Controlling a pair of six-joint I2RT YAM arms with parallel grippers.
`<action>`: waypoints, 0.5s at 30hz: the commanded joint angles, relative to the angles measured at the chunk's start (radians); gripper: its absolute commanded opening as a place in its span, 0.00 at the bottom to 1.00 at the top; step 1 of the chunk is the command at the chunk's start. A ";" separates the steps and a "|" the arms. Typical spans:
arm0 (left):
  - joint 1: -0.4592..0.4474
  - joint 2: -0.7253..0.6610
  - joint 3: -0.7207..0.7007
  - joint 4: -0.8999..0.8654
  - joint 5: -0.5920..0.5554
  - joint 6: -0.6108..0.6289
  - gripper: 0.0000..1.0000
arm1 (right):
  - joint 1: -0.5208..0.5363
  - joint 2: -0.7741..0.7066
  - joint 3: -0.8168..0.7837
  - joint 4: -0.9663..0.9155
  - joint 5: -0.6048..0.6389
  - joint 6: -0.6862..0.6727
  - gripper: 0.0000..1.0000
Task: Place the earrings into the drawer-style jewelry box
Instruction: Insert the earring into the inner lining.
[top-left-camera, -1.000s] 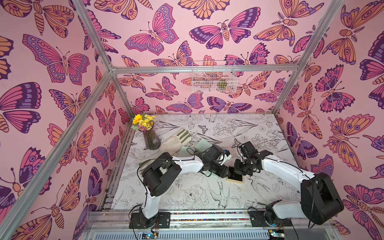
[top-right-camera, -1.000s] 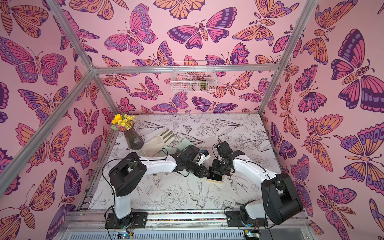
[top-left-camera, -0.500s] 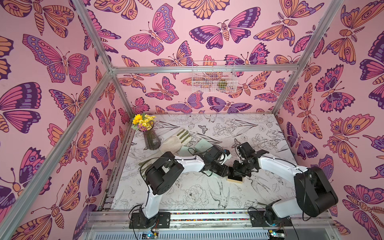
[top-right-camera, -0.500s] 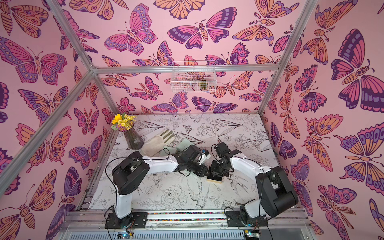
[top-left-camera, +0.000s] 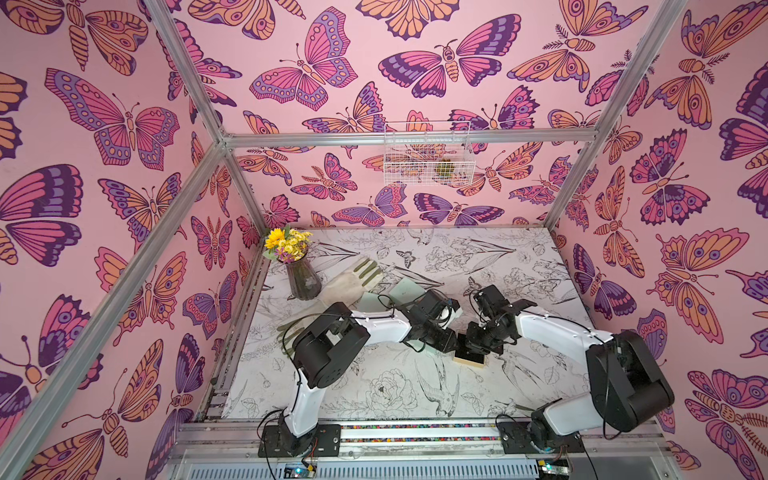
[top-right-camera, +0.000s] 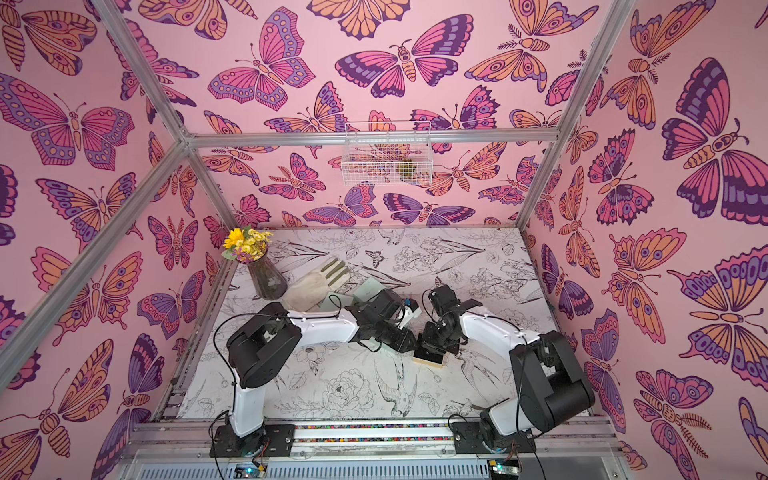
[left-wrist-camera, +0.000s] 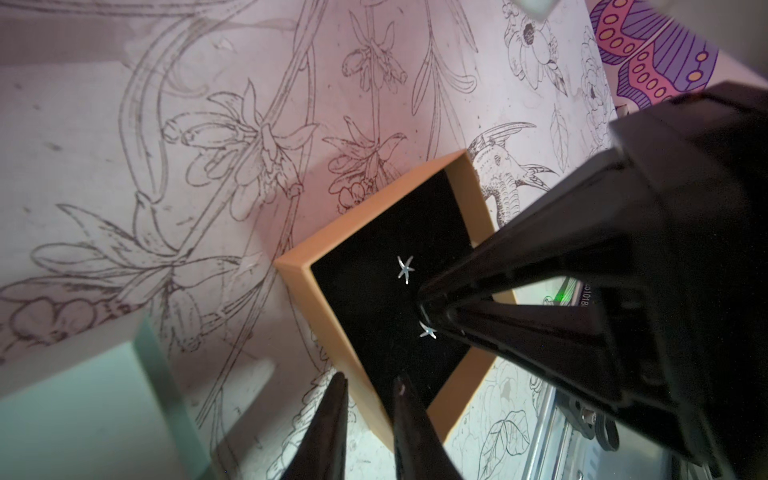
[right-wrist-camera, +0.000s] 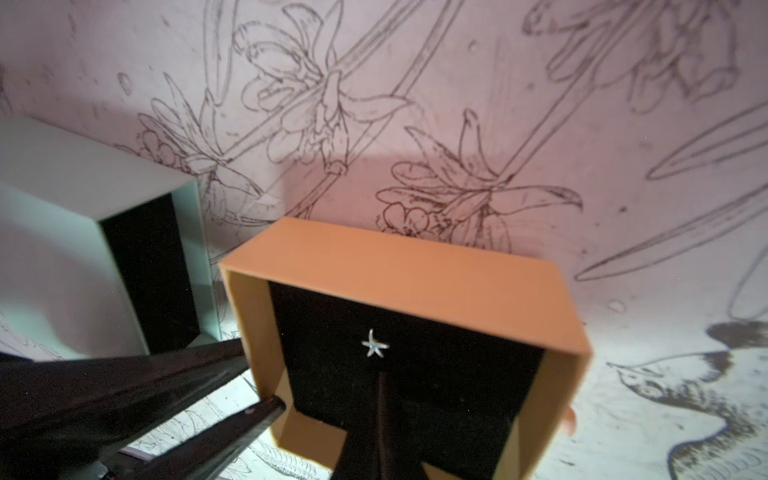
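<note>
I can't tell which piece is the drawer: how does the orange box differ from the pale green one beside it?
The orange box is open on top; the pale green box is closed on top and open at one end. The orange box's black lining carries two star earrings; the pale green box shows a dark hollow. Both are dark inside.

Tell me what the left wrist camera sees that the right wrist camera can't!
Only the left wrist view shows a second earring, lying right at the tip of the right gripper, and a bit of butterfly wall. Only the right wrist view shows the dark open mouth of the mint box. Both show the tan drawer with its black pad, one star earring on the pad, the left gripper and the flowery table.
</note>
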 joint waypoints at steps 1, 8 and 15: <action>0.016 0.045 -0.008 -0.095 -0.058 0.011 0.21 | -0.003 -0.022 0.018 -0.043 0.039 -0.004 0.01; 0.018 0.046 -0.005 -0.103 -0.063 0.011 0.21 | -0.002 -0.025 0.021 -0.059 0.056 -0.007 0.00; 0.018 0.046 0.005 -0.103 -0.041 0.014 0.20 | -0.003 -0.085 0.013 -0.022 0.050 -0.003 0.00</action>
